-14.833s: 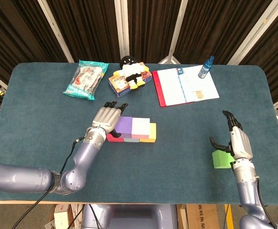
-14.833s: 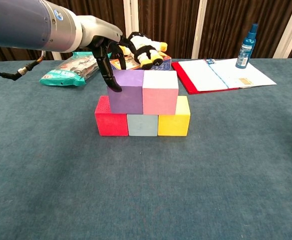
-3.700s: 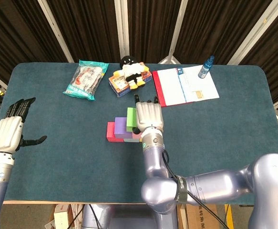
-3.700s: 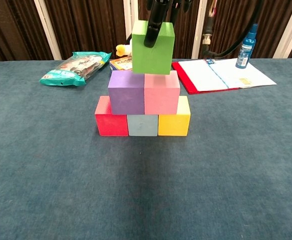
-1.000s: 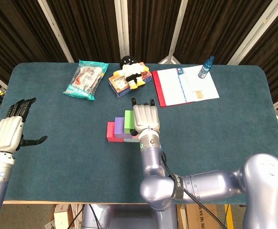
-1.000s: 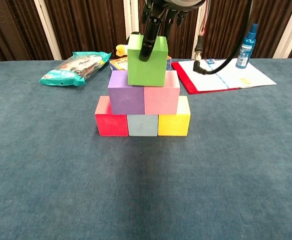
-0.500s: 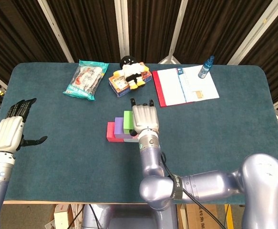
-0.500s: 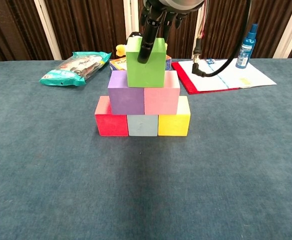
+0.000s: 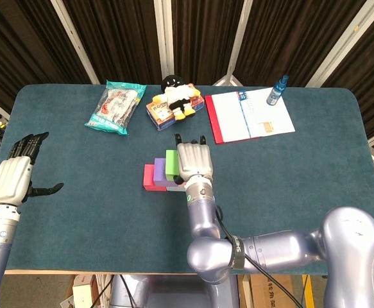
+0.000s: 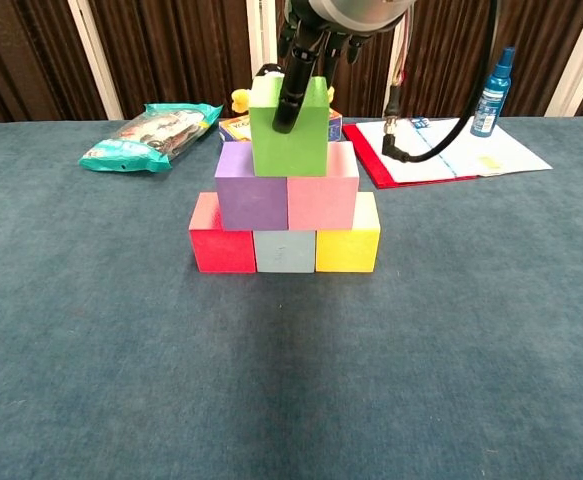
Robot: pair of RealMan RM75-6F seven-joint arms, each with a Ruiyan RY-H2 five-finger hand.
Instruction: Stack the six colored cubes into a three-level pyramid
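My right hand gripped the matte green cube, its base overlapping the top edge of the purple cube and pink cube. My left hand hung empty, fingers spread, above the fuzzy teal tablecloth.

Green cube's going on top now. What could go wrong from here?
The right hand holds the green cube low against the purple cube and pink cube; in the chest view its bottom edge overlaps their front faces, so it may sit forward or tilted. Releasing now could let it tip off, or a nudge could shift the middle row.
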